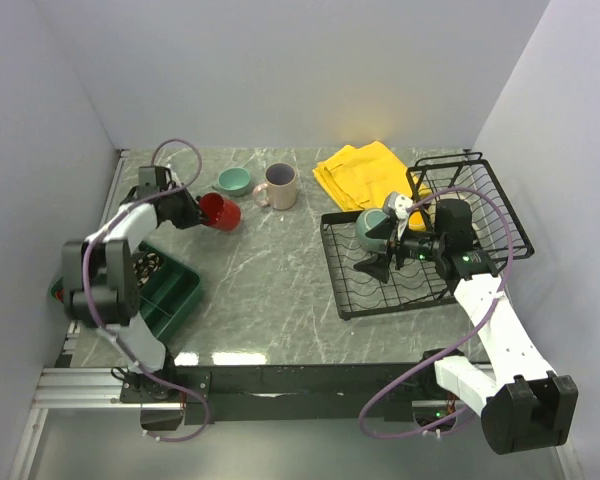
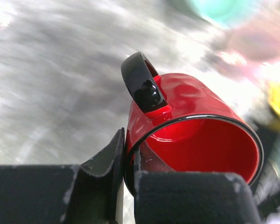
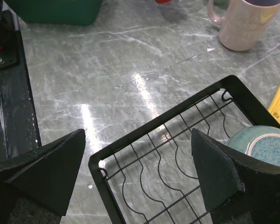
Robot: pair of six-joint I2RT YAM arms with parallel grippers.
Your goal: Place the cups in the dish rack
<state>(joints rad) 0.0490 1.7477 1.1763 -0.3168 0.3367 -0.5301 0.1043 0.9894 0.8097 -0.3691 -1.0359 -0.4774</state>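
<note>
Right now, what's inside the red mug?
The red mug shows a glossy, empty inside, apart from one finger of the left gripper, shut on its wall by the handle. That finger covers the lower inside, so that part cannot be seen.

Nothing legible anywhere right now: no label, brand, number or sign reads clearly in any view. The one candidate is the beige-pink mug (image 3: 246, 24), which carries faint pale marks on its side in the right wrist view. They could be lettering, but they are too washed out to read.
</note>
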